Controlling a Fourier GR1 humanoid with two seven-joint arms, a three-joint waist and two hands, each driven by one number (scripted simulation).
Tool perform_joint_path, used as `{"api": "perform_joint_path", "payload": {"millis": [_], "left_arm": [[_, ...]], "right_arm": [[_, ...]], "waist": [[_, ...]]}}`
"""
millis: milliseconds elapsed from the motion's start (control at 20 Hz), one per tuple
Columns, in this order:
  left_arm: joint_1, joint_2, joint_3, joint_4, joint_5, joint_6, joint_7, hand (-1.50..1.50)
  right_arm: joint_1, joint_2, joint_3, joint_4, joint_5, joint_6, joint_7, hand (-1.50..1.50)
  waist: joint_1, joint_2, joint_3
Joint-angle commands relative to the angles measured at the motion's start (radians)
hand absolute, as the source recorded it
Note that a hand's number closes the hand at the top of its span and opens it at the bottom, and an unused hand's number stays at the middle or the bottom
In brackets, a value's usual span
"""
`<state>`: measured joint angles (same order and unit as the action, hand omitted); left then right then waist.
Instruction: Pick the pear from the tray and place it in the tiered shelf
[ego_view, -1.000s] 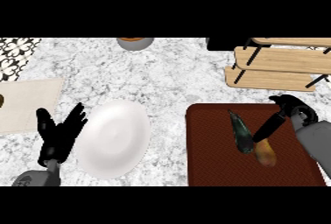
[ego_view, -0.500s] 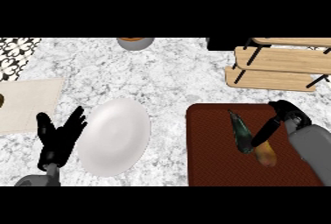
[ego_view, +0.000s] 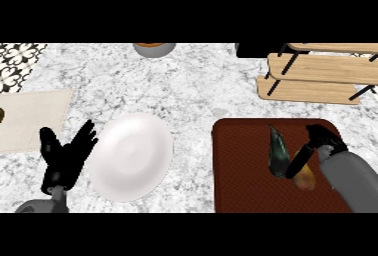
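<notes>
Yellow-orange pear lies on the dark red tray, directly under the right hand, whose fingers reach down onto it; whether they close is unclear. Left hand rests open, far left.

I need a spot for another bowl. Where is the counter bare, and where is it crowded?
Bare marble lies between the white plate, the dark red tray and the tiered shelf, up to the bowl at the far edge. The tray is crowded: right hand, pear and a dark vegetable.
</notes>
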<state>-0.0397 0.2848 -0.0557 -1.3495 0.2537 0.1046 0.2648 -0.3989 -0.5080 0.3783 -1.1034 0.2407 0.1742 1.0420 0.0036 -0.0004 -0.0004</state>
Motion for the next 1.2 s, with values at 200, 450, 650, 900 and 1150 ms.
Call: {"api": "perform_joint_path", "payload": {"millis": [200, 450, 650, 900, 1150], "left_arm": [[0.073, -0.003, 0.039, -0.055, -0.033, -0.042, -0.008, 0.00], [-0.093, -0.021, 0.059, 0.081, -0.034, -0.044, 0.036, 0.00], [-0.010, -0.035, 0.024, -0.006, -0.043, -0.036, 0.023, 0.00], [0.002, -0.043, 0.030, 0.003, -0.052, -0.032, 0.004, 0.00], [0.009, -0.040, 0.053, 0.019, -0.034, -0.051, -0.004, 0.00]], "right_arm": [[0.037, 0.069, -0.093, 0.064, 0.131, -0.021, -0.064, -1.50], [0.070, 0.092, -0.096, 0.075, 0.125, 0.009, -0.149, -1.50], [0.067, 0.077, -0.018, 0.089, 0.081, 0.211, -0.231, 1.50], [0.108, 0.143, -0.062, 0.021, 0.090, 0.088, -0.209, 1.50], [0.084, 0.149, -0.067, -0.058, 0.125, 0.053, -0.230, 1.50]], "waist": [[0.001, 0.000, 0.001], [-0.009, 0.002, 0.000], [0.004, 0.002, 0.001], [-0.007, -0.002, 0.001], [-0.006, -0.002, 0.000]]}}
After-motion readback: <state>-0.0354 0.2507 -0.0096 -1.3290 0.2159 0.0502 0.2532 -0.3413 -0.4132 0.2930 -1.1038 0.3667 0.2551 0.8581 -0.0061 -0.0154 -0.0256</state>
